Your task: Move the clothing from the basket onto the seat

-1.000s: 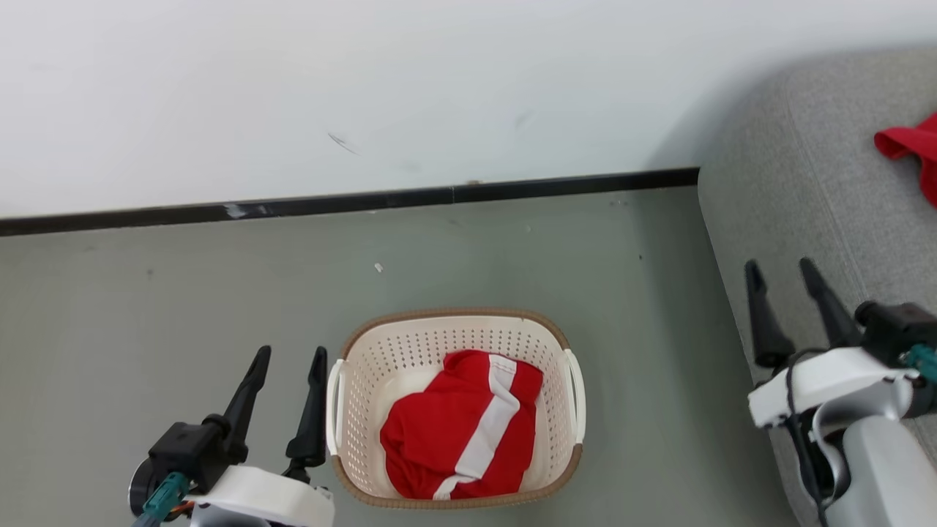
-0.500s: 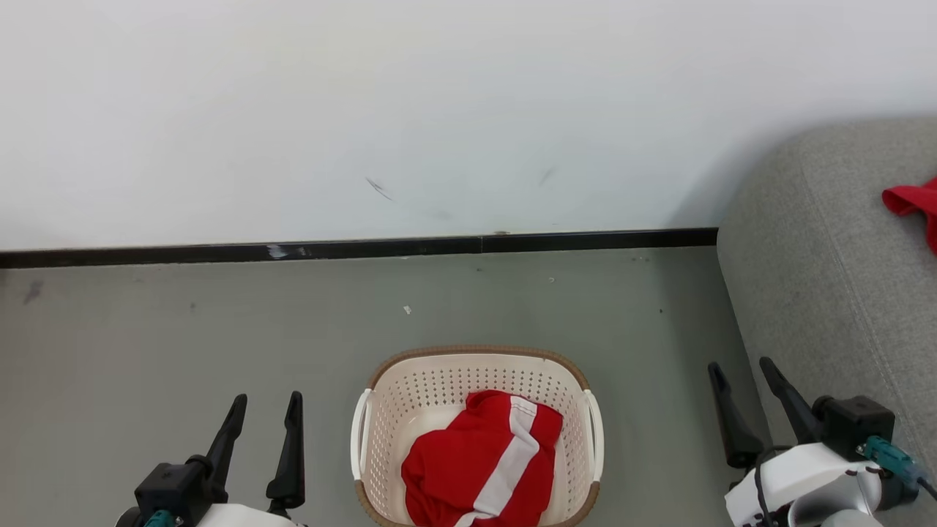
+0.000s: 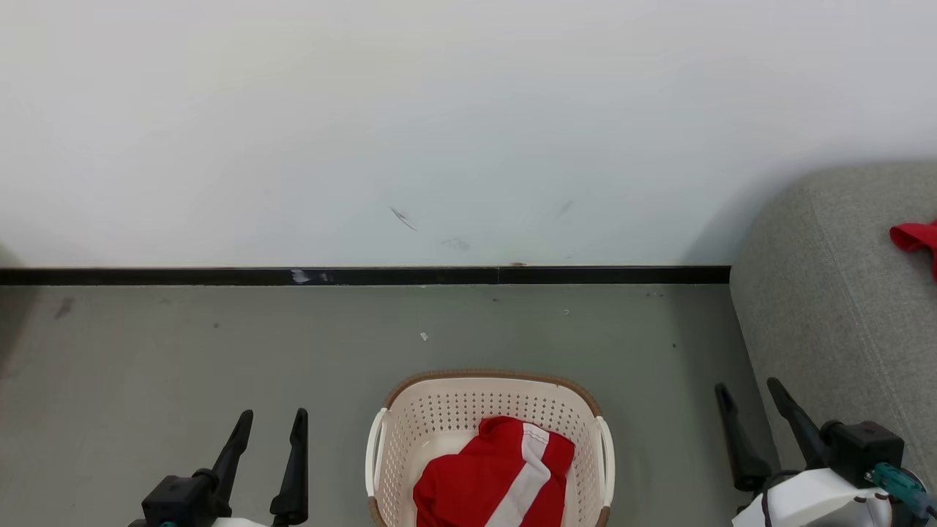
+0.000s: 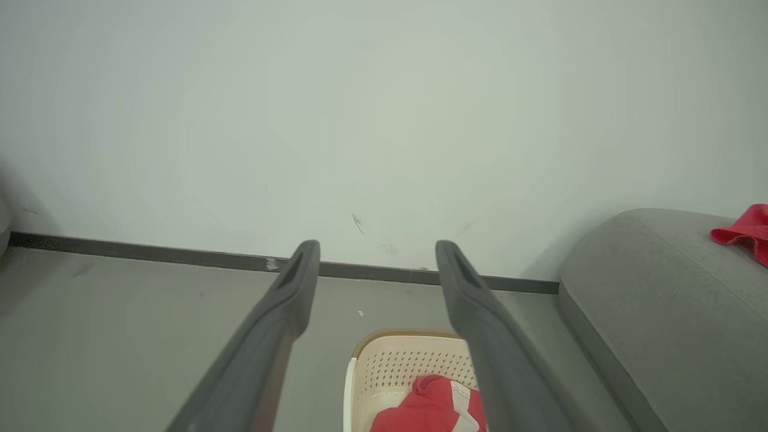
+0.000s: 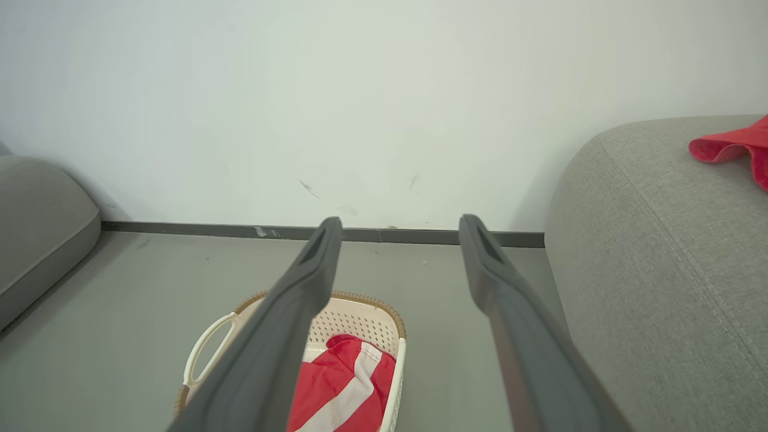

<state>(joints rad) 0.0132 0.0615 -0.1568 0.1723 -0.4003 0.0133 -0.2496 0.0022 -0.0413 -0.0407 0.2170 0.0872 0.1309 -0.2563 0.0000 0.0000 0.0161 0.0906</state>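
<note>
Clothing lies in the basket between left claw and right claw, both empty, spread wide; left looks slightly nearer; seat flanks the right.

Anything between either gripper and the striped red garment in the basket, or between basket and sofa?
Nothing visible. The garment lies uncovered in the open-topped basket; only the basket wall separates it from the open left gripper and right gripper. Bare floor runs from basket to sofa.
</note>
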